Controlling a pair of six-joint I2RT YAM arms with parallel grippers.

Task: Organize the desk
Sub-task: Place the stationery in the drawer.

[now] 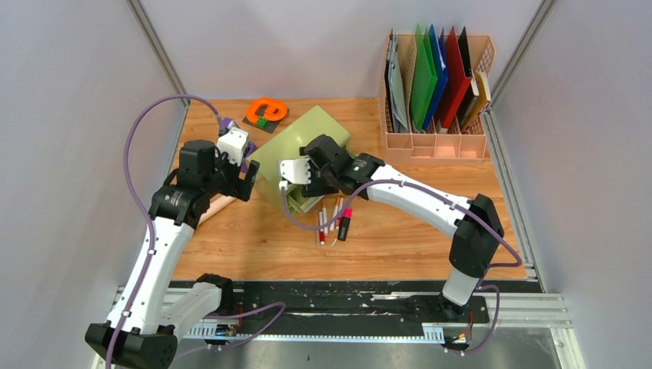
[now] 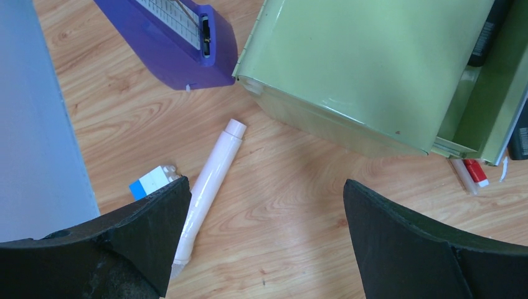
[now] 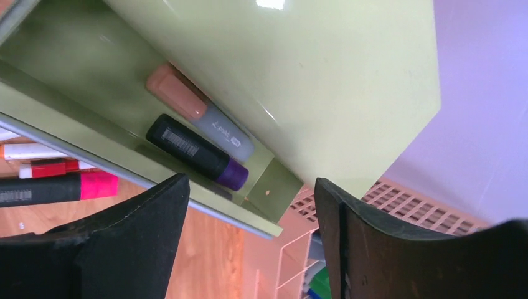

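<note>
Bench (image 1: pixel 400 238): you have the orange-brown wood top filling the middle of the overhead view, with pale walls on three sides.
Rail (image 1: pixel 330 307): black and silver, running along the bench's near edge, where both arm bases sit.
Loose markers (image 1: pixel 329 219): a small bunch lying on the bench just nearer than the chest, about mid-bench. A black highlighter with a pink cap (image 1: pixel 344 223) lies at the right of the bunch.
Left claw (image 2: pixel 264 205): your jaws are wide apart with nothing between them, and it hangs over the left part of the bench beside the chest.
Pale pink pen (image 2: pixel 208 187): flat on the wood, running under the claw's left finger (image 2: pixel 149 237); not gripped.
White and blue block (image 2: pixel 152 182): on the bench, just left of the pen.
Purple plastic object (image 2: pixel 174 37): on the bench beyond the pen, close to the chest's corner.
Right claw (image 3: pixel 250 187): your jaws stand apart and hold nothing; it is at the open drawer's front.
Drawer (image 3: pixel 62 75): pulled out of the chest. It holds a black marker with a purple cap (image 3: pixel 196 152) and, beside it, a grey marker with a peach cap (image 3: pixel 199 112).
Olive-green chest (image 1: pixel 296 142): mid-bench, turned at an angle to the bench edges.
Orange object (image 1: pixel 265 111): on a dark base, near the far edge, left of centre.
Peach file rack (image 1: pixel 434 138): in the far right corner, with green, blue, red and black folders (image 1: pixel 430 77) standing upright in it.
</note>
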